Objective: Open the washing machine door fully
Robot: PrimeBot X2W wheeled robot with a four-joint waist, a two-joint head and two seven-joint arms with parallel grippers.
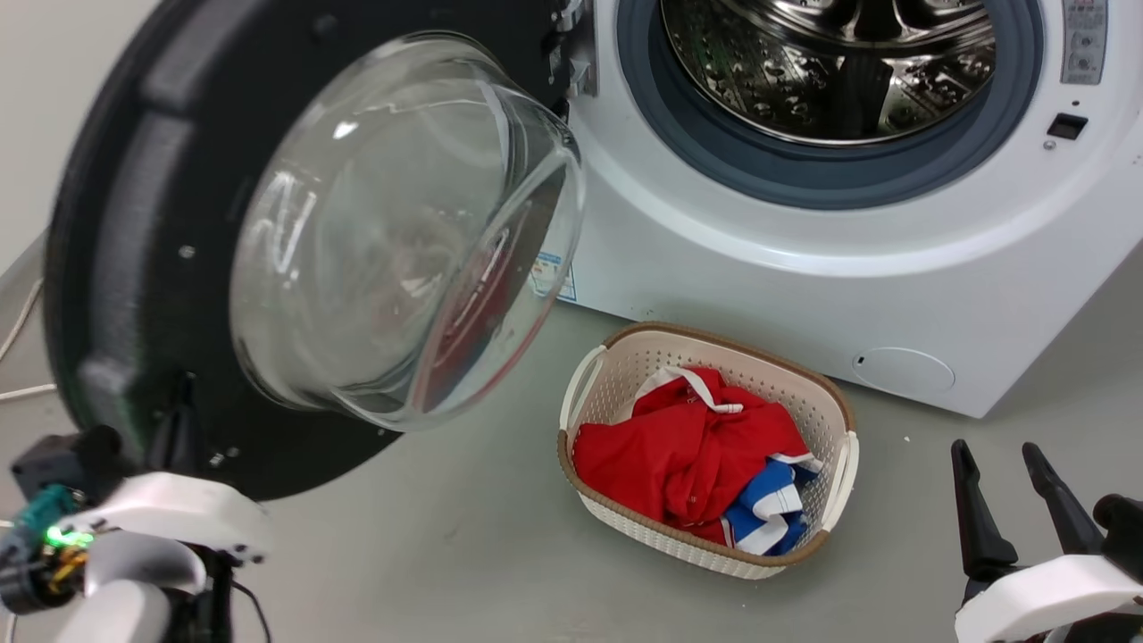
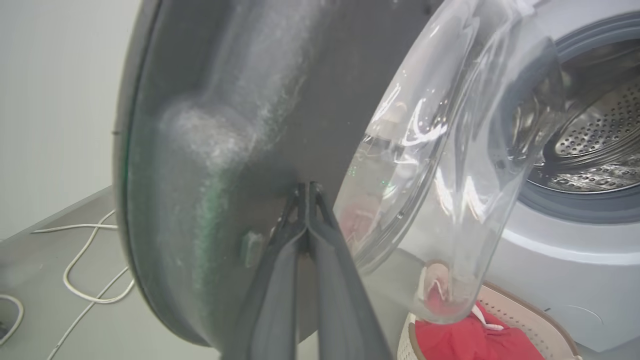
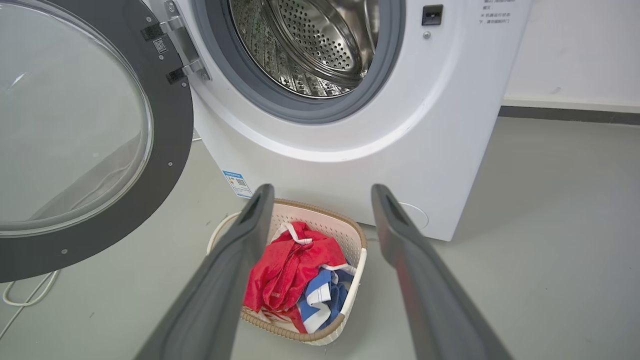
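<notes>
The washing machine (image 1: 759, 259) is a white front loader with its steel drum exposed. Its round black door (image 1: 116, 223) with the bulging glass bowl stands swung out to the left on its hinge. My left gripper (image 1: 179, 415) is at the lower left, shut, its fingertips against the door's black inner face just left of the bowl; the left wrist view shows the gripper (image 2: 306, 189) pressed on the door (image 2: 225, 100). My right gripper (image 1: 996, 446) hangs open and empty at the lower right, away from the machine. The right wrist view shows this gripper (image 3: 322, 189), the door (image 3: 170, 125) and the machine (image 3: 350, 150).
A cream laundry basket (image 1: 625, 353) holding red and blue-white clothes sits on the grey floor before the machine, right of the door; it also appears beyond the fingers in the right wrist view. White cables (image 2: 85, 250) lie on the floor left of the door.
</notes>
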